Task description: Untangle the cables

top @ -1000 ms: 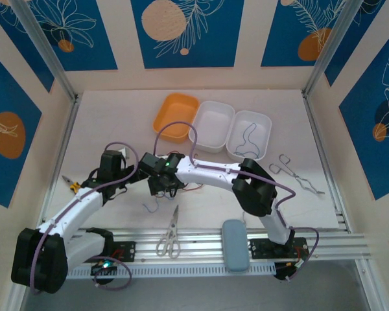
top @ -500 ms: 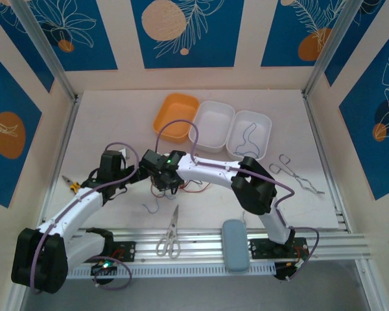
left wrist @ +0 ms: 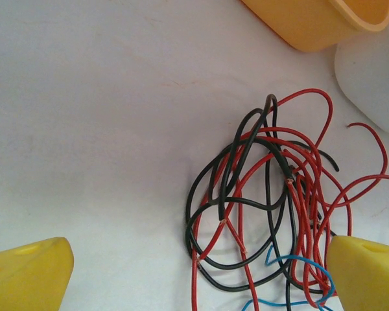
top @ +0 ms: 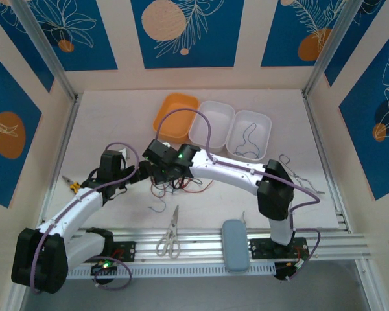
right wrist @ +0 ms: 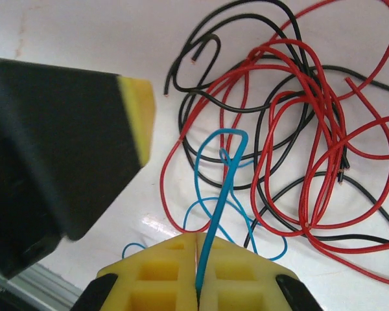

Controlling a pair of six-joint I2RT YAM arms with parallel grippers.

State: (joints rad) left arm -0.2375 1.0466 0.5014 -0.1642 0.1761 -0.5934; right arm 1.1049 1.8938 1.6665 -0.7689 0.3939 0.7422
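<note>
The white table (top: 117,116) carries everything, and the two arms reach in from its near edge and meet a little left of its middle, the right arm (top: 233,172) stretched across toward the left arm (top: 78,204). Toward the far edge stand three trays in a row: an orange tray (top: 175,116), a white tray (top: 211,126) and a second white tray (top: 249,136) with one thin dark wire lying inside. A grey case (top: 235,245) lies on the rail at the near edge, metal tongs (top: 298,176) lie near the right edge, and the scissors (top: 170,233) rest close to the near edge. The cables (left wrist: 266,194) sit as one loose tangle of red, black and blue loops on the table between the two wrists, nearer than the orange tray and apart from it. The left fingers (left wrist: 26,278) are spread wide, one pad hovering above the right side of the tangle, gripping nothing. The right fingers (right wrist: 162,272) are pressed together, pinching the blue cable (right wrist: 220,194), which runs up from between them into the tangle.
</note>
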